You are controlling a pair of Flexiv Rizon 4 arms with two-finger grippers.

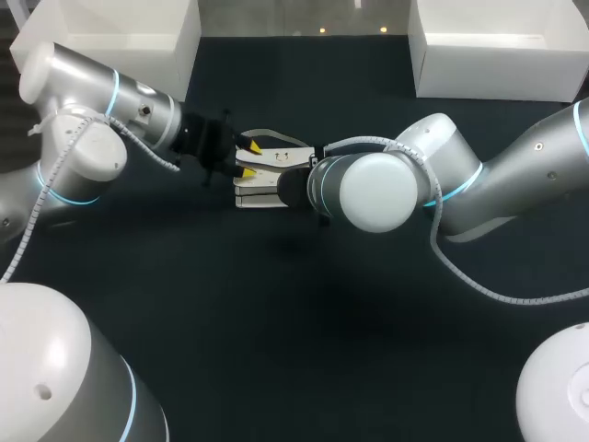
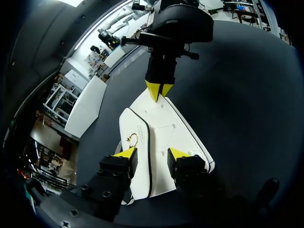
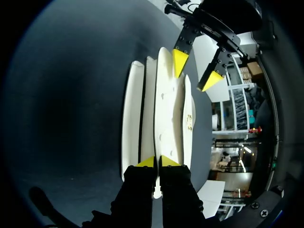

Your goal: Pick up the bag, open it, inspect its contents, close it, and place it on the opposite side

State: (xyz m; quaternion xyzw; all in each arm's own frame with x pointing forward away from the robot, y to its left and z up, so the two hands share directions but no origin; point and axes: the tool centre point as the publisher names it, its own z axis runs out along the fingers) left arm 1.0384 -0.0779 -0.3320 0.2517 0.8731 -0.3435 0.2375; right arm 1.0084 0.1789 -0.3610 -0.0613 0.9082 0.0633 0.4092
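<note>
My right gripper [image 3: 157, 162] is pinching the bag [image 2: 161, 130] tight — my left gripper [image 2: 152, 153] is hanging open over it, so I'm planning a slow, gentle lift.

The bag [image 2: 161, 128] is white with thin black piping along its edges and a small gold clasp [image 2: 131, 139] on its face. The counter [image 1: 276, 322] is matt black. The left pincer [image 2: 151, 154] and the right pincer [image 3: 156, 162] are black with bright yellow tips. The left arm [image 1: 92, 92] and right arm [image 1: 515, 175] are silver-grey with white caps and pale blue rings. A white box [image 1: 138, 55] sits at the counter's far left corner and another white box [image 1: 488, 69] at its far right corner.
</note>
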